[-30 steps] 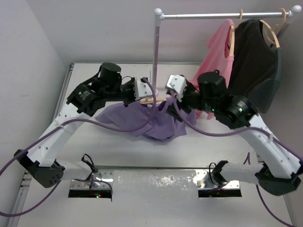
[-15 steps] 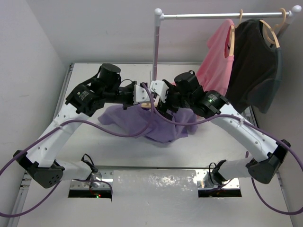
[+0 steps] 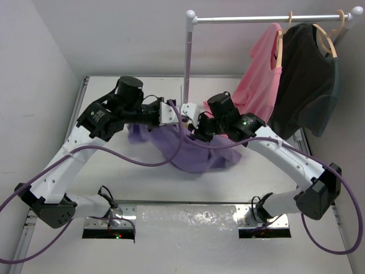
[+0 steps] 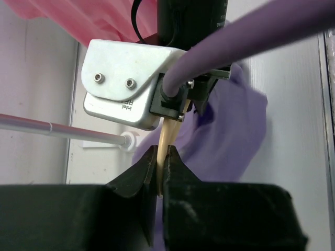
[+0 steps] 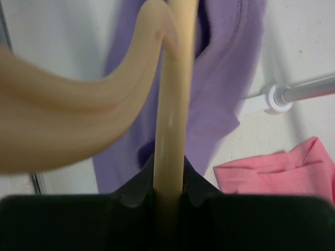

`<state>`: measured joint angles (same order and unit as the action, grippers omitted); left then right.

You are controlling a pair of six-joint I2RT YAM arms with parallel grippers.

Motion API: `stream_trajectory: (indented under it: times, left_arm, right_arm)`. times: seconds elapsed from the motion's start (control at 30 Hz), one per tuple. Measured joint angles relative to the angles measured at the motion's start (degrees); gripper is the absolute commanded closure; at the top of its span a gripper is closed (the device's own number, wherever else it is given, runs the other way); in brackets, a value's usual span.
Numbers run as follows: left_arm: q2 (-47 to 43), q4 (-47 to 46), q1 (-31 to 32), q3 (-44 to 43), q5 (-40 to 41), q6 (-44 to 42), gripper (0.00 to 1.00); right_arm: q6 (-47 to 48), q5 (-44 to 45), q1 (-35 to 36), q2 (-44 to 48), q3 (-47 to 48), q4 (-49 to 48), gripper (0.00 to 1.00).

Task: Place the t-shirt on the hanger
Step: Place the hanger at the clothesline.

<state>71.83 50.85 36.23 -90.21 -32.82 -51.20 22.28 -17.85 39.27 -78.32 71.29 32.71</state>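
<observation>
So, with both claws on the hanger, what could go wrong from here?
The left claw and right claw pinch the same thin hanger close together; uneven pulls could twist it or make it slip. The t-shirt is bunched beneath, so it may snag. The rack pole stands just behind, a possible bump.

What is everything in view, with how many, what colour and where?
Table: one, white, beneath everything.
Rail: one, white, on a pole at the table's back.
T-shirt: one, lavender, heaped centre beneath both wrists.
Held hanger: one, pale tan, above the t-shirt.
Pink shirt: one, hung on the rail.
Black shirt: one, hung at the rail's right end.
Rail hangers: two, tan, one per hung shirt.
Cables: two, purple, one along each arm.
Left arm: one, white and black, jaws shut on the held hanger.
Right arm: one, same colours, jaws shut on it too.
</observation>
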Motion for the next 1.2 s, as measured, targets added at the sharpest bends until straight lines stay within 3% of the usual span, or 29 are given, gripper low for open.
stream_trajectory:
  times: [0.13,0.17,0.23,0.3,0.37,0.63,0.8,1.2]
  left_arm:
    - [-0.15,-0.24,-0.07,-0.02,-0.02,-0.76,1.00]
    - [-0.17,-0.22,-0.07,0.00,0.04,-0.87,0.93]
    - [-0.33,-0.61,0.07,0.35,0.83,-1.05,0.68]
    - [-0.85,-0.98,0.11,1.09,2.75,-1.31,0.21]
    - [-1.88,-1.64,0.11,2.64,5.14,-0.76,0.00]
    - [-2.86,-5.18,0.11,6.08,12.20,0.59,0.00]
    - [-2.99,-10.84,0.11,7.87,18.10,4.31,0.00]
    - [-9.27,-24.22,0.11,10.49,30.53,13.84,0.00]
  right_arm:
    - [-2.49,-1.81,0.11,0.07,-0.50,-0.61,1.00]
    - [-3.21,-2.38,0.13,0.26,-0.90,-0.76,1.00]
    - [-4.90,-3.52,0.15,1.27,-2.25,-1.01,1.00]
    - [-7.32,-3.43,0.07,3.21,-4.11,-0.68,1.00]
    - [-10.47,-2.93,-0.24,5.81,-6.01,-0.15,1.00]
    - [-22.03,-1.46,-0.61,14.10,-7.56,4.02,1.00]
    - [-27.23,6.32,-0.66,16.02,-4.50,10.73,1.00]
    - [-37.51,35.85,-0.90,13.92,25.97,28.13,1.00]
